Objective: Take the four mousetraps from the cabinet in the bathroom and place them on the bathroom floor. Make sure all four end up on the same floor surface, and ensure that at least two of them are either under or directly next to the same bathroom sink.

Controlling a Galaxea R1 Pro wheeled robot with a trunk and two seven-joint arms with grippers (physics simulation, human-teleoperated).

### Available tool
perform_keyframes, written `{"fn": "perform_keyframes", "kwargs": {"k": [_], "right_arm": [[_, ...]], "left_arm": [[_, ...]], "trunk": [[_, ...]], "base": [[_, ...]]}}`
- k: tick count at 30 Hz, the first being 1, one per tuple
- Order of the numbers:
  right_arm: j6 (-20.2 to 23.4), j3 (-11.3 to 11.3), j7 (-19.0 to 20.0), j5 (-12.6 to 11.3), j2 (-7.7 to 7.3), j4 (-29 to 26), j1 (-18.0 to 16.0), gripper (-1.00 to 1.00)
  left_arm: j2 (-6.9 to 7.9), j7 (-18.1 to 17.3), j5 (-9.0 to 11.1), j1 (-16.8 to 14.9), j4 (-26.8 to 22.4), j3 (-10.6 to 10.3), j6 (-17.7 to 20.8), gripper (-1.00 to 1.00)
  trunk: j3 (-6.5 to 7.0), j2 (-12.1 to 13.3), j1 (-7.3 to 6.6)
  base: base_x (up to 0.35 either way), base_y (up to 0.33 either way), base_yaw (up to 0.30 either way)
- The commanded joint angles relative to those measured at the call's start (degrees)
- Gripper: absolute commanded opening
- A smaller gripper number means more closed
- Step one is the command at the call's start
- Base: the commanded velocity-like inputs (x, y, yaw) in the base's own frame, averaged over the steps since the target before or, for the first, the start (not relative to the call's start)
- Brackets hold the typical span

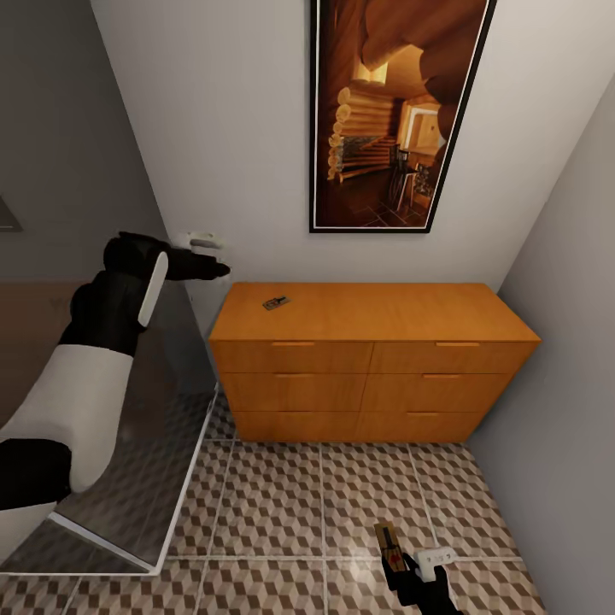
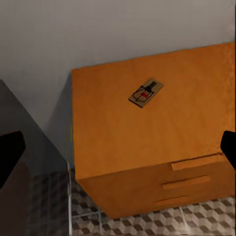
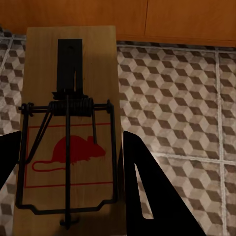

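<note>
One mousetrap (image 1: 275, 302) lies flat on the left part of the top of the orange-brown cabinet (image 1: 367, 342). My left gripper (image 1: 211, 256) hangs open above the cabinet's left end, near the wall. In the left wrist view the same mousetrap (image 2: 146, 92) rests on the cabinet (image 2: 147, 147), well ahead of the open left gripper (image 2: 118, 152). Low over the bathroom floor (image 1: 282, 504) in front of the cabinet, my right gripper (image 1: 400, 559) is shut on another mousetrap (image 1: 389, 540). That mousetrap (image 3: 69, 123), with a red mouse print, sits between the fingers (image 3: 147, 187) of the right gripper (image 3: 69, 147).
A tall framed picture (image 1: 397, 111) hangs on the white wall behind the cabinet. A grey wall (image 1: 564, 342) closes the right side. A glossy grey panel with a pale edge (image 1: 128, 478) runs along the left. Tiled floor lies open before the cabinet.
</note>
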Motion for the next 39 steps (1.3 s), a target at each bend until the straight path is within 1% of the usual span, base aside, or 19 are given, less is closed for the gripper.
{"fn": "perform_keyframes", "kwargs": {"k": [1, 2, 3, 4, 6, 9, 13, 21, 26, 29, 31, 34, 35, 39], "right_arm": [[-0.15, 0.28, 0.56, -0.82, -0.01, 0.06, -0.05, -1.00], [-0.15, 0.28, 0.56, -0.83, 0.00, 0.06, -0.05, -1.00], [-0.15, 0.28, 0.56, -0.82, 0.00, 0.06, -0.05, -1.00], [-0.15, 0.28, 0.56, -0.83, 0.00, 0.06, -0.05, -1.00], [-0.15, 0.28, 0.56, -0.85, 0.00, 0.06, -0.05, -1.00], [-0.15, 0.28, 0.56, -0.87, 0.00, 0.06, -0.05, -1.00], [-0.15, 0.29, 0.56, -0.87, 0.00, 0.06, -0.05, -1.00], [-0.07, 0.28, 0.58, -0.89, 0.00, 0.06, -0.05, -1.00], [0.00, 0.31, 0.67, -0.93, 0.02, 0.09, -0.05, -1.00], [0.13, 0.31, 0.78, -0.96, 0.06, 0.18, -0.05, -1.00], [0.18, 0.31, 0.81, -0.97, 0.08, 0.24, -0.05, -1.00], [0.26, 0.31, 0.82, -0.97, 0.13, 0.24, -0.05, -1.00], [0.27, 0.31, 0.83, -0.97, 0.13, 0.24, -0.05, -1.00], [0.29, 0.29, 0.83, -0.97, 0.10, 0.24, -0.05, -1.00]], "left_arm": [[1.50, -2.85, 0.09, 0.02, -0.44, -0.16, 0.22, 1.00], [2.52, -4.86, 0.08, 0.06, -0.67, -0.18, 0.19, 1.00], [2.98, -5.67, 0.08, 0.07, -0.76, -0.19, 0.18, 1.00], [3.81, -6.87, 0.07, 0.09, -0.88, -0.20, 0.18, 1.00], [5.08, -8.12, 0.05, 0.13, -1.04, -0.21, 0.19, 1.00], [5.74, -8.71, 0.03, 0.18, -1.07, -0.22, 0.15, 1.00], [6.02, -8.95, -0.01, 0.26, -0.96, -0.22, 0.13, 1.00], [6.06, -8.99, -0.01, 0.31, -0.75, -0.35, 0.13, 1.00], [6.07, -8.99, -0.01, 0.43, -0.62, -1.14, 0.07, 1.00], [6.02, -9.03, -0.01, 1.40, -0.65, -1.43, 0.06, 1.00], [6.00, -9.08, -0.01, 2.22, -0.65, -2.28, 0.05, 1.00], [6.03, -9.16, -0.01, 3.58, -0.55, -4.82, 0.02, 1.00], [6.05, -9.20, -0.01, 4.06, -0.49, -5.35, 0.00, 1.00], [6.06, -9.25, -0.01, 5.03, -0.33, -6.14, -0.04, 1.00]], "trunk": [[-0.11, -0.10, 0.03], [-0.11, -0.10, 0.03], [-0.11, -0.10, 0.03], [-0.11, -0.10, 0.03], [-0.11, -0.10, 0.03], [-0.11, -0.10, 0.03], [-0.11, -0.10, 0.03], [-0.11, -0.10, 0.03], [-0.11, -0.10, 0.03], [-0.11, -0.10, 0.03], [-0.06, -0.10, 0.03], [0.10, -0.10, 0.03], [0.16, -0.10, 0.03], [0.42, -0.10, 0.03]], "base": [[0.000, 0.000, 0.000], [0.006, 0.000, 0.000], [0.018, 0.000, 0.000], [0.053, 0.000, 0.000], [0.127, 0.000, 0.000], [0.228, 0.000, 0.000], [0.306, 0.000, 0.000], [0.331, 0.000, 0.000], [0.331, 0.000, 0.000], [0.201, 0.000, -0.004], [0.075, 0.000, -0.087], [0.026, 0.000, -0.174], [0.010, 0.000, -0.202], [0.004, 0.000, -0.214]]}}
